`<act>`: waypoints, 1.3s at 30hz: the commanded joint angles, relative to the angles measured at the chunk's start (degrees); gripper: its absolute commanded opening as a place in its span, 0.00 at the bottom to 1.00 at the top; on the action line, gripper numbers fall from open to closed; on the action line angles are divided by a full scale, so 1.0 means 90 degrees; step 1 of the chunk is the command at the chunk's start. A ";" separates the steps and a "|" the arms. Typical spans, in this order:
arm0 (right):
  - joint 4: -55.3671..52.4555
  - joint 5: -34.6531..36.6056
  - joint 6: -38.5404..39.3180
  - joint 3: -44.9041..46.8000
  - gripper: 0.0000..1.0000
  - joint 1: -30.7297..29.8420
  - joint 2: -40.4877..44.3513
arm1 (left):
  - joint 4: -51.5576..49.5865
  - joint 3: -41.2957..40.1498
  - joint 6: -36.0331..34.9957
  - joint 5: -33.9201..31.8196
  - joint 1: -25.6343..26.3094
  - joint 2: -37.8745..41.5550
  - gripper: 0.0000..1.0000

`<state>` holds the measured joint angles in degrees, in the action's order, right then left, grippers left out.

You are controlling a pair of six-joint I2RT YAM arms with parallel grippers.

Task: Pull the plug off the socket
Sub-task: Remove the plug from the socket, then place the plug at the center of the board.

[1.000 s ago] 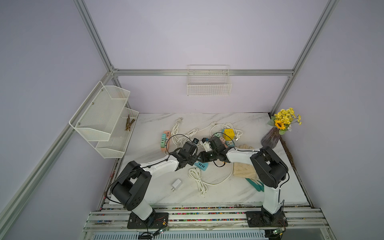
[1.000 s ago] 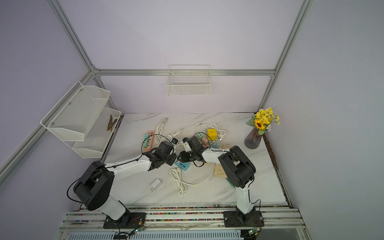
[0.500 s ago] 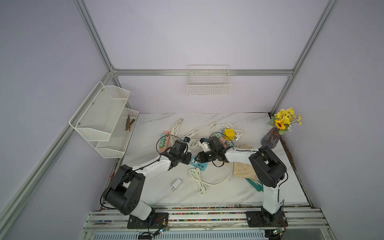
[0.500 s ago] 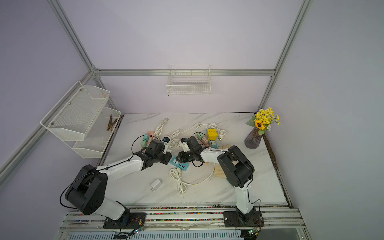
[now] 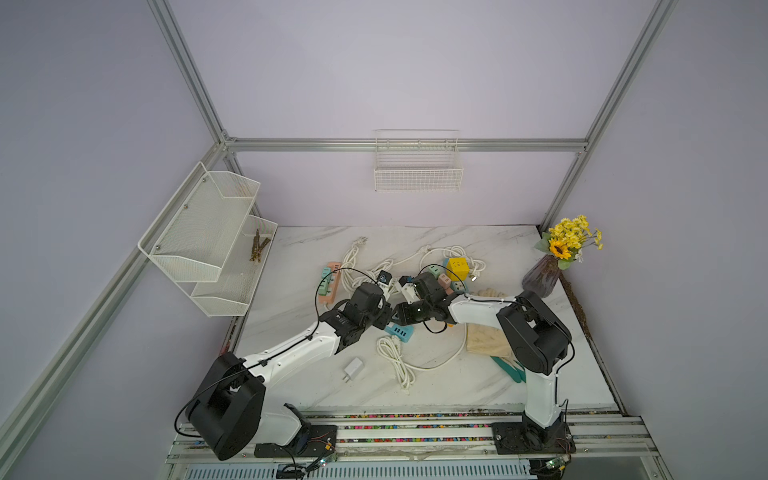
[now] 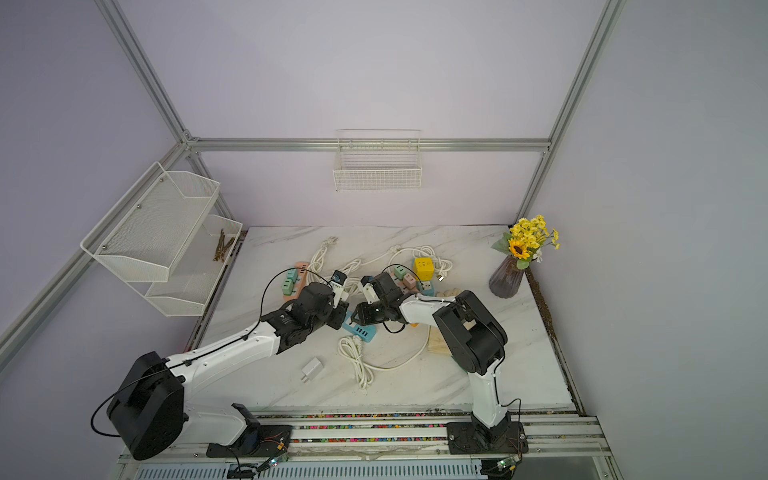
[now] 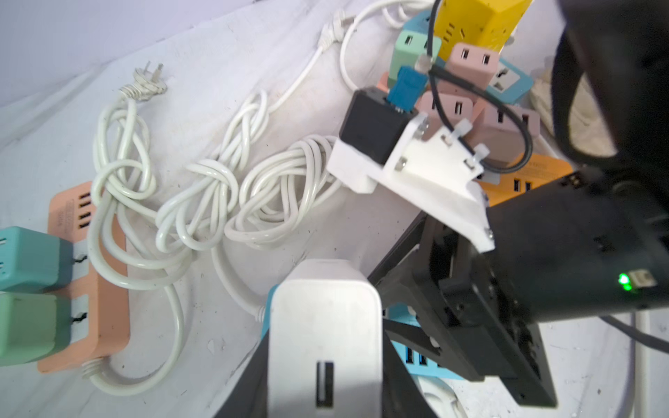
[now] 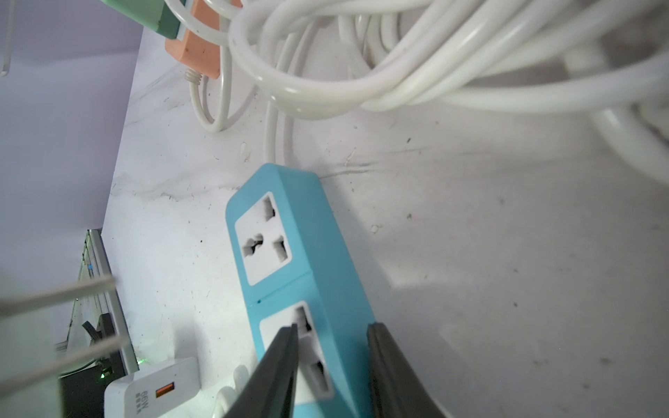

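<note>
The white plug (image 7: 325, 325) sits between the dark fingers (image 7: 249, 391) of my left gripper (image 7: 325, 362), which is shut on it. Its two metal prongs (image 8: 58, 293) hang free in the air beside the blue socket strip (image 8: 289, 253), whose visible outlets are empty. My right gripper (image 8: 331, 362) is shut on that strip's middle, pinning it to the marble. In both top views the two grippers meet nose to nose over the strip (image 5: 401, 331) (image 6: 361, 331), left gripper (image 5: 383, 312) on the left, right gripper (image 5: 398, 318) on the right.
A loose white charger (image 5: 353, 368) and a coiled white cable (image 5: 395, 357) lie in front of the strip. Behind it are knotted cables (image 7: 202, 202), an orange strip with green plugs (image 7: 90, 289), pink and yellow cube sockets (image 5: 455, 268), a cloth (image 5: 484, 340) and a flower vase (image 5: 540, 280).
The left gripper rose with the plug, staying close to the right gripper. The right gripper stayed on the blue strip.
</note>
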<state>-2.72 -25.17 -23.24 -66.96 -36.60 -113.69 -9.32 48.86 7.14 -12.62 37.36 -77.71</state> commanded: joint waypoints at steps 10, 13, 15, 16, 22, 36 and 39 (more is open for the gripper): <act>-0.0677 0.0610 0.0176 0.0172 0.38 -0.0055 -0.0286 | 0.0023 -0.0002 0.0525 -0.0293 -0.0074 0.0404 0.31; -0.0558 0.0440 0.0254 0.0213 0.41 -0.0078 -0.0175 | -0.0246 0.0098 0.0523 -0.0431 -0.0060 0.0495 0.31; -0.0481 0.0324 0.0357 0.0262 0.43 -0.0083 -0.0045 | -0.0398 0.0113 0.0693 -0.0523 -0.0064 0.0605 0.31; -0.0443 0.0299 0.0427 0.0306 0.45 -0.0086 0.0056 | -0.0528 0.0135 0.0756 -0.0530 -0.0060 0.0675 0.31; -0.0051 0.0177 0.0706 0.0758 0.57 -0.0113 0.0928 | -0.1633 0.0138 0.1293 -0.1082 0.0260 0.1333 0.31; 0.2215 0.0609 0.0469 0.2584 0.59 -0.0143 0.3379 | -0.3659 -0.0683 0.3115 -0.1907 0.0965 0.2337 0.33; 0.2427 0.0713 0.0436 0.2760 0.59 -0.0136 0.3549 | -0.3629 -0.0936 0.3485 -0.2024 0.0958 0.2493 0.35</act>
<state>13.43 -21.17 -18.48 -43.46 -37.67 -82.85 -41.74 41.01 33.54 -27.94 45.82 -57.14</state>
